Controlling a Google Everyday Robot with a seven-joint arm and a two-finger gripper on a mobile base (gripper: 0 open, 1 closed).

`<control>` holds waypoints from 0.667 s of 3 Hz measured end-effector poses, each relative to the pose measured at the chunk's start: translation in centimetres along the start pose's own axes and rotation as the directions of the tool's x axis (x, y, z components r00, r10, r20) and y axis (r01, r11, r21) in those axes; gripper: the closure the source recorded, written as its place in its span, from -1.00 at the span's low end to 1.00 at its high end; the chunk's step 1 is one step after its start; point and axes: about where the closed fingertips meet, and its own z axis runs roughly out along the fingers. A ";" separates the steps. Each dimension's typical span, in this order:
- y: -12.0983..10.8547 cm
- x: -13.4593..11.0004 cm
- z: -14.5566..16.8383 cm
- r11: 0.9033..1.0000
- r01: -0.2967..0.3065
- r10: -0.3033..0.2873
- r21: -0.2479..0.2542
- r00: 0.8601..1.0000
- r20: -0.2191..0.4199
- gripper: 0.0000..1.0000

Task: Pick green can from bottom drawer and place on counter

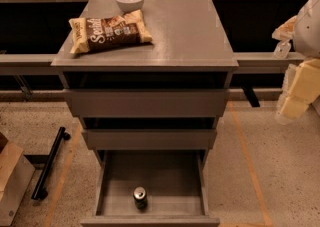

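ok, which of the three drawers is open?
The bottom drawer: pulled out, green can standing inside. The top drawer and middle drawer are pushed in. The gripper hangs at the right edge.

High frontal view — claw (296, 96) at right edge

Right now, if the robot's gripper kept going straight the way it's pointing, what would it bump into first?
The gripper hangs at the right edge, seemingly pointing downward. It would probably meet the floor first, right of the bottom drawer, missing the green can. Depth is unclear.
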 end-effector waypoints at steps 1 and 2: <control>0.0 0.0 0.0 1.000 0.000 0.000 0.000 1.000 0.000 -1.00; 0.1 -0.1 1.2 1.000 -0.021 0.022 -0.020 0.996 0.082 -1.00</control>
